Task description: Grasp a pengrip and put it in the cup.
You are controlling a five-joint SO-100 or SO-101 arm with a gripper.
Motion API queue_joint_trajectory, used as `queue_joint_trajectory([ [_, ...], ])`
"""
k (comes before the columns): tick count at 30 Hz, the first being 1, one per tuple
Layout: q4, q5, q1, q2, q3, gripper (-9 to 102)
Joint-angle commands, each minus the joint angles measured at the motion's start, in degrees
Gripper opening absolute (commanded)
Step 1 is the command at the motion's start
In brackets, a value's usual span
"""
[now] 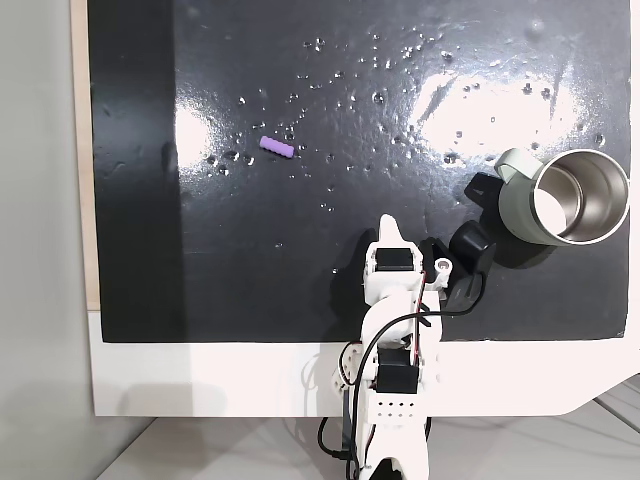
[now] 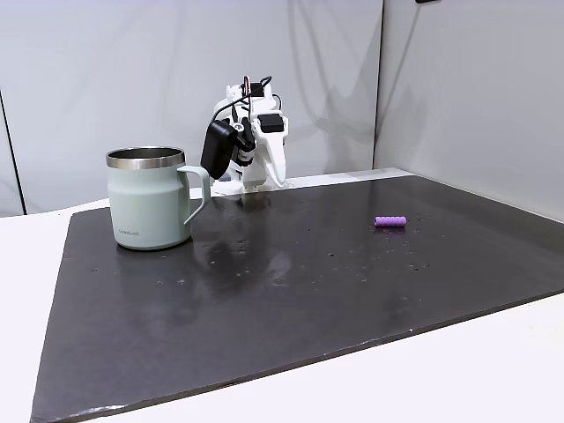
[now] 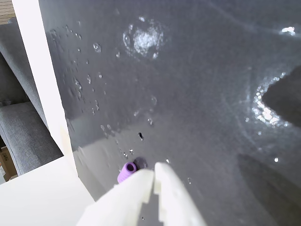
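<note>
The pengrip is a tiny light-purple tube lying on its side on the black mat, well left of the arm in a fixed view; it lies far right on the mat in the other. The cup is a pale green mug with a steel inside, standing upright at the mat's right, handle toward the arm; the second fixed view has the cup at the left. My gripper hangs folded near the arm's base, away from both. In the wrist view the white fingertips are pressed together, empty, with the pengrip far beyond them.
The black mat is dotted with small shiny marks and lies on a white table. A black camera housing sticks out from the arm close to the cup's handle. Grey walls stand behind the table.
</note>
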Motion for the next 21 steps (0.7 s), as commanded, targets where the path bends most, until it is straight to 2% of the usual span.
queue_joint_trajectory([
  [1,-0.26,-2.72,-0.97,0.44,-0.18,0],
  [14,2.29,-1.93,-0.70,0.44,-1.58,0],
  [21,8.09,-1.41,-2.99,-3.16,-14.15,0],
])
